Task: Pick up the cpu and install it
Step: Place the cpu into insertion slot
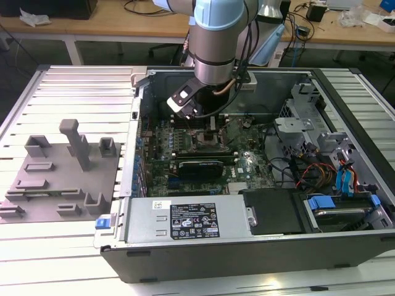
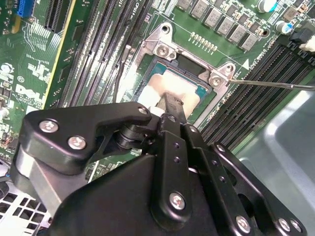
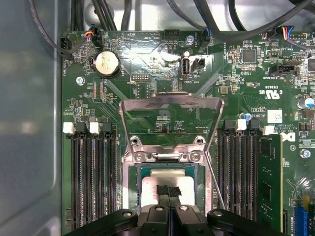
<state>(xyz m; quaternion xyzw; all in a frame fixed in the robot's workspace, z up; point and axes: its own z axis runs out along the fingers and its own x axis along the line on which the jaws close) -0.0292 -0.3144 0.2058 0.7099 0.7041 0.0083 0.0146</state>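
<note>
Room: wooden desks (image 1: pixel 123 24) with cables stand behind the work area in the exterior view.
Surface: a slatted metal table (image 1: pixel 74 80) carries an open computer case (image 1: pixel 247 246). A grey fixture block (image 1: pixel 62 179) lies on the slats at the exterior view's left, just beside the case.
Arm: the arm (image 1: pixel 213 43) reaches down into the case, above the motherboard (image 1: pixel 247 163).
Motherboard: green, with black memory slots (image 3: pixel 91 172) on both sides of the socket and a coin battery (image 3: pixel 107 64) well apart from it.
Load plate: the metal load plate (image 3: pixel 170 110) is swung up and open, clear of the socket.
Lever: a thin metal lever (image 2: pixel 275 84) stands free beside the socket.
Cpu: the cpu (image 3: pixel 152 194) lies flat in the socket, silvery top up, in both wrist views (image 2: pixel 177 83).
Gripper: the gripper (image 3: pixel 169 190) is directly over the middle of the cpu top.
Jaws: clenched together, with nothing between them.
Contact: the fingertips (image 2: pixel 170 104) meet the cpu top or sit just above it; which one cannot be told.
</note>
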